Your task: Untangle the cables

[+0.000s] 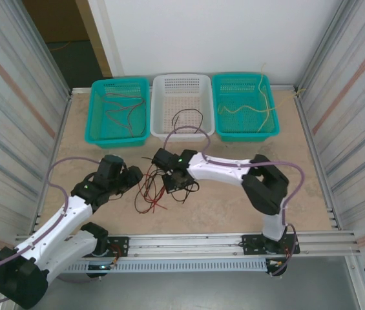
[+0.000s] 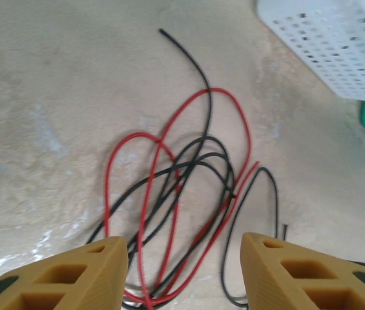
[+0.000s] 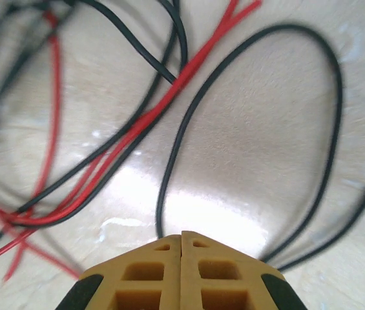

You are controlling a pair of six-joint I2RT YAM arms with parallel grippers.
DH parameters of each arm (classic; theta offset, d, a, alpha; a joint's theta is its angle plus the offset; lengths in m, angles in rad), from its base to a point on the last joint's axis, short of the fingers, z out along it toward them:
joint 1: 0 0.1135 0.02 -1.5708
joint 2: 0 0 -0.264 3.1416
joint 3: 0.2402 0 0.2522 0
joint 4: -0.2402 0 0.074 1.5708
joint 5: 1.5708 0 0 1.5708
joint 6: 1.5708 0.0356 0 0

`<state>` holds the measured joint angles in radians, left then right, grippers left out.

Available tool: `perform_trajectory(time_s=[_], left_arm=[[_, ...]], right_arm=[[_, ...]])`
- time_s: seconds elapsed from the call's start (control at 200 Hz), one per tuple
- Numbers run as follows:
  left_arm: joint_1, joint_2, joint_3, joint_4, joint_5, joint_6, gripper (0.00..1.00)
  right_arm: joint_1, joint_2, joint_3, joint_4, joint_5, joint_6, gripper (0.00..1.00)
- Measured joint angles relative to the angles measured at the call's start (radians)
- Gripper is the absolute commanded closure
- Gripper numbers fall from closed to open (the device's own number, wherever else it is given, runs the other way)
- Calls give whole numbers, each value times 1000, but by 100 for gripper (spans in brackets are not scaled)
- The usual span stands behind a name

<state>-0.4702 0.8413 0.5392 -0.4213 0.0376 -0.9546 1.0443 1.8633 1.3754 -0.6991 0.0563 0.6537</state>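
The tangled cables [image 1: 153,192] lie on the worktop [image 1: 234,206] between my two arms, with red cable [image 2: 110,174] and black cable [image 3: 329,97] looped through each other. I have the left end effector [image 2: 182,240] set wide and holding nothing. It straddles the near end of the tangle, and the strands run away from it roughly in line with its reach. The right end effector [image 3: 182,236] has its fingers pressed together at the opposite side. An outlying black loop runs in beneath its tips on both sides; I cannot tell whether it is pinched. I judge the right arm nearer that loop, so the pull should go away from the left arm
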Motion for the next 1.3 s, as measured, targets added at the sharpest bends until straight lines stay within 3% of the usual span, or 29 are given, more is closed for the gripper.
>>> perform_trajectory(time_s=[0.135,0.291,0.401,0.621,0.887,0.957,1.017,1.067,1.302], left_arm=[[-3,0,-14,110,77,0,45],[-20,13,-14,188,118,0,49],[-21,21,-14,190,119,0,50],[-21,22,-14,183,119,0,51],[-21,22,-13,180,119,1,50],[-21,24,-10,180,119,5,50],[-21,26,-6,180,120,8,50],[-21,29,-3,182,120,8,50],[-44,50,9,205,138,19,46]], right_arm=[[-6,-170,-42,69,-3,-26,100],[-68,-194,-27,63,8,-24,67],[-112,-111,-17,23,30,-24,61],[-106,49,-17,-22,23,1,67],[-102,125,-10,-35,29,24,71],[-101,127,-10,-36,31,26,78],[-100,127,-10,-32,31,32,93],[-98,127,-9,-31,31,29,100],[-84,63,-37,-17,82,17,100]])
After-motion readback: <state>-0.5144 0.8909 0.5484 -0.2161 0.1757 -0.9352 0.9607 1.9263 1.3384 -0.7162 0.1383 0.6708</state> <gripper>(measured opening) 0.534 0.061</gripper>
